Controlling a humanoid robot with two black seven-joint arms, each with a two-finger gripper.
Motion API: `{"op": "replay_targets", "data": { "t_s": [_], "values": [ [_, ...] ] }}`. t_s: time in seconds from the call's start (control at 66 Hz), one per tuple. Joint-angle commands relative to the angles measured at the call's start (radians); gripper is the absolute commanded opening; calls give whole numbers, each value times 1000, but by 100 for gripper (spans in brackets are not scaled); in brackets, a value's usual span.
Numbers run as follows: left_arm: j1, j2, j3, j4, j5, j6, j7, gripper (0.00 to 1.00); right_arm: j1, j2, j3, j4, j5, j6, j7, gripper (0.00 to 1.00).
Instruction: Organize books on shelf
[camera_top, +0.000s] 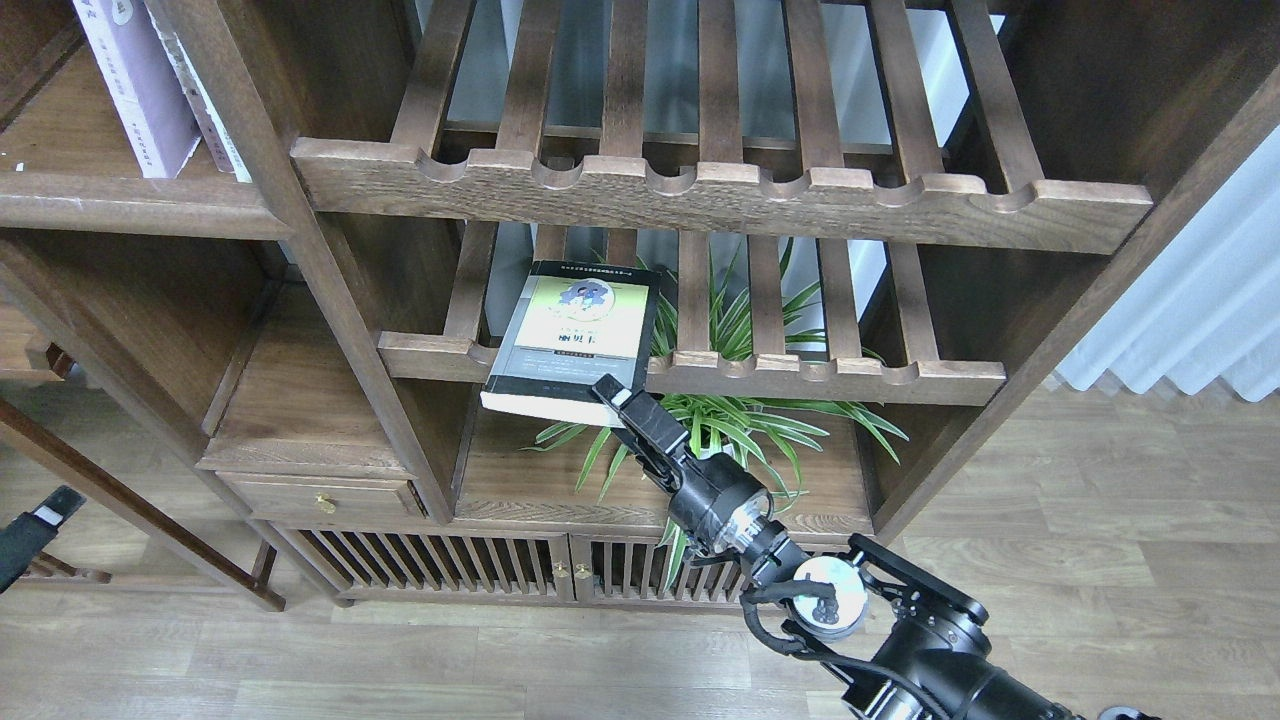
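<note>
The black-grey book with a yellow-green panel (575, 335) lies flat on the lower slatted rack (830, 375), its near end overhanging the front rail. My right gripper (612, 398) reaches up from the lower right, its tip against the book's near right corner; its fingers cannot be told apart. The pale lavender-white book (135, 90) stands on the solid dark-brown shelf (120, 205) at upper left. A second book (205, 110) stands next to it, mostly hidden by a post. The red book is not plainly seen. My left gripper (35, 530) shows only as a dark tip at the lower left edge.
An upper slatted rack (720, 195) hangs above the book. A green potted plant (730, 420) stands behind my right gripper on the lower board. A small drawer (320, 495) and slatted cabinet doors (500, 570) are below. A pale curtain (1200, 310) hangs at right.
</note>
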Motion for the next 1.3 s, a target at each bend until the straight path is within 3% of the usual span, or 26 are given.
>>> {"op": "replay_targets", "data": {
  "t_s": [0.0, 0.152, 0.167, 0.242, 0.394, 0.667, 0.894, 1.0, 1.288],
  "values": [
    [0, 0, 0, 4, 0, 0, 0, 99, 3, 0, 5, 4, 4, 1, 0, 62],
    [0, 0, 0, 13, 0, 0, -2, 99, 3, 0, 8, 7, 7, 13, -6, 48],
    [0, 0, 0, 13, -1, 0, -2, 99, 3, 0, 9, 8, 7, 16, -6, 38],
    [0, 0, 0, 13, -1, 0, -2, 99, 3, 0, 8, 10, 9, 27, -6, 32],
    [0, 0, 0, 13, 0, 0, -2, 99, 2, 0, 5, 8, 9, 94, -11, 5],
    [-1, -4, 25, 19, -61, 0, 3, 99, -37, 0, -7, 24, -6, 177, -62, 5],
    [-3, 34, 112, 16, -185, 0, 4, 99, -143, 0, -13, 50, -82, 196, -158, 5],
    [-5, 62, 258, 8, -310, 0, 3, 99, -205, 0, -13, 64, -92, 196, -213, 5],
    [-31, 85, 523, -4, -500, 0, -3, 99, -290, 0, -17, 111, -115, 196, -279, 5]
  ]
}}
